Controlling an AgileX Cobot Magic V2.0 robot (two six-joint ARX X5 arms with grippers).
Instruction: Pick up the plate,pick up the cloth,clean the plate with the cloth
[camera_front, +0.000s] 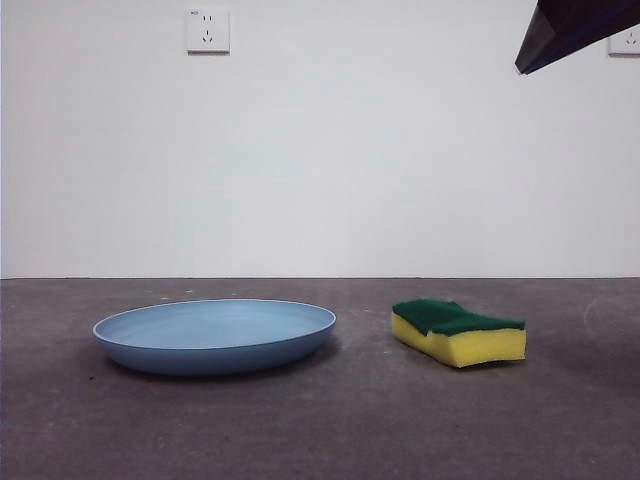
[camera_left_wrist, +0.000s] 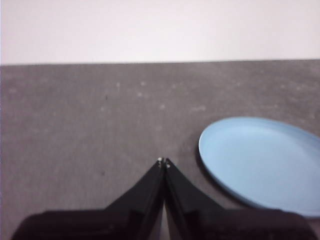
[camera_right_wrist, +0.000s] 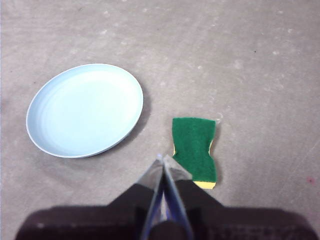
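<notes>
Left gripper (camera_left_wrist: 163, 162): jaws pressed together, holding nothing, plate (camera_left_wrist: 265, 162) lying just beside
Right gripper (camera_right_wrist: 163, 160): jaws together, empty, poised above sponge (camera_right_wrist: 195, 148)

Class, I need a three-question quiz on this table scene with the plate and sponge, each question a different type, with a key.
1. True or false: the sponge lies on the plate.
2. Which side of the sponge faces up? A) yellow foam B) green scouring layer
3. Fill in: the left gripper and right gripper both have jaws that are ____.

Key
1. False; it lies on the table, apart from the plate.
2. B
3. shut, holding nothing
</notes>
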